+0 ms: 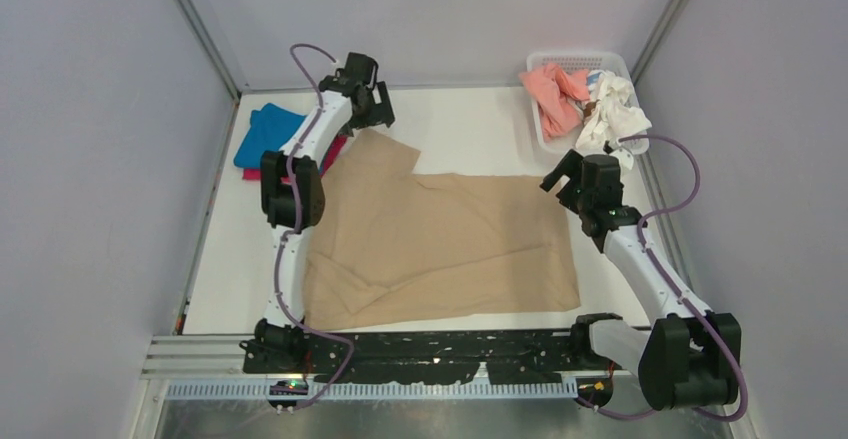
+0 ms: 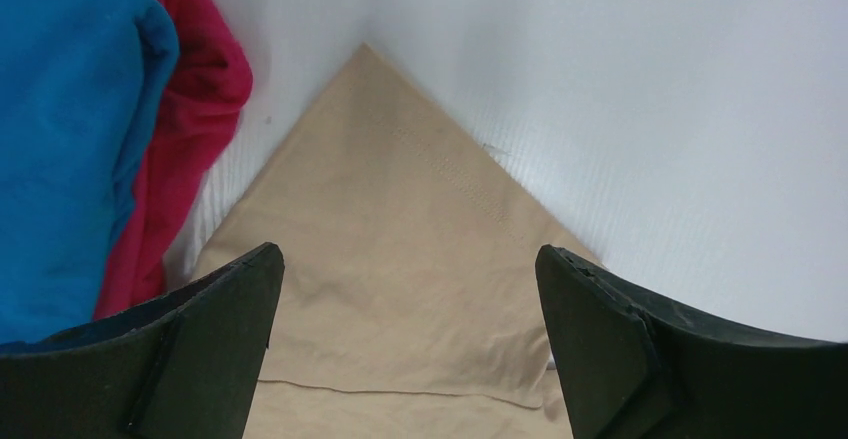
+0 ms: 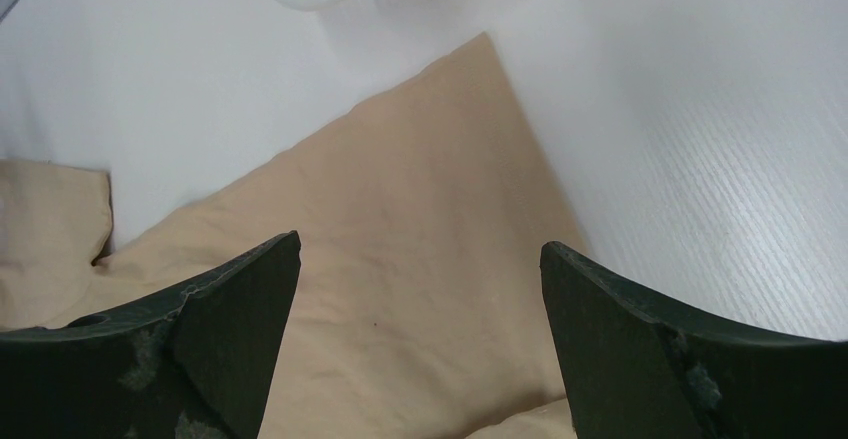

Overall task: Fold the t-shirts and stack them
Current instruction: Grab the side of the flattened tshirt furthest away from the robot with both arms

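The tan t-shirt [image 1: 440, 244] lies spread flat in the middle of the white table [image 1: 470, 119], a bit wrinkled. Its long side runs left to right, and a flap pokes out at the far left. The left hand [image 2: 410, 259] is wide open over that flap. The right hand [image 3: 420, 249] is wide open over the far right corner.
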You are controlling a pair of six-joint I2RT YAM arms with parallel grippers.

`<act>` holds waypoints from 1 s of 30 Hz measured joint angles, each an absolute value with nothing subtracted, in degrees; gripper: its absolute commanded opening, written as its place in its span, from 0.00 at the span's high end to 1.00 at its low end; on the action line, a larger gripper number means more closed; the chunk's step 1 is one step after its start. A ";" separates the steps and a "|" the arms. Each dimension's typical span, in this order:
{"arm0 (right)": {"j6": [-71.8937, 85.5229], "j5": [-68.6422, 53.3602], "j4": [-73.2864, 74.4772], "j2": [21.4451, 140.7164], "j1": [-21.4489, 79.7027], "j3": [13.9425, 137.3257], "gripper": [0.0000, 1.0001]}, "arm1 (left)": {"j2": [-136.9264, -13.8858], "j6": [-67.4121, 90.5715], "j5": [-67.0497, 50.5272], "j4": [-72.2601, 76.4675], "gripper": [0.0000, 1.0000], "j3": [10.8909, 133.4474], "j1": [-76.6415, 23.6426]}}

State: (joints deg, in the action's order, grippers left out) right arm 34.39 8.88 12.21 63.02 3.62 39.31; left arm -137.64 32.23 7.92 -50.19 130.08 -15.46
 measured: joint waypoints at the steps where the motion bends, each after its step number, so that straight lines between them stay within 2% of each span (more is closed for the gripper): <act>1: 34.39 8.88 12.19 62.67 3.60 39.27 0.05 | -136.03 30.65 7.46 -48.77 0.00 128.62 -15.33; 5: 34.39 9.08 12.01 61.60 3.53 38.98 0.05 | -132.64 25.76 5.34 -45.25 0.00 127.46 -14.98; 13: 34.37 9.15 12.01 61.52 3.51 38.96 0.05 | -134.28 17.45 1.74 -42.65 0.00 132.20 -14.83; 25: 34.13 10.26 11.94 60.12 3.51 38.83 0.05 | -138.72 14.68 -6.02 -36.47 0.00 136.64 -14.44; 30: 34.15 10.46 11.62 59.88 3.51 38.76 0.05 | -138.72 14.76 -5.37 -34.44 0.00 135.59 -14.44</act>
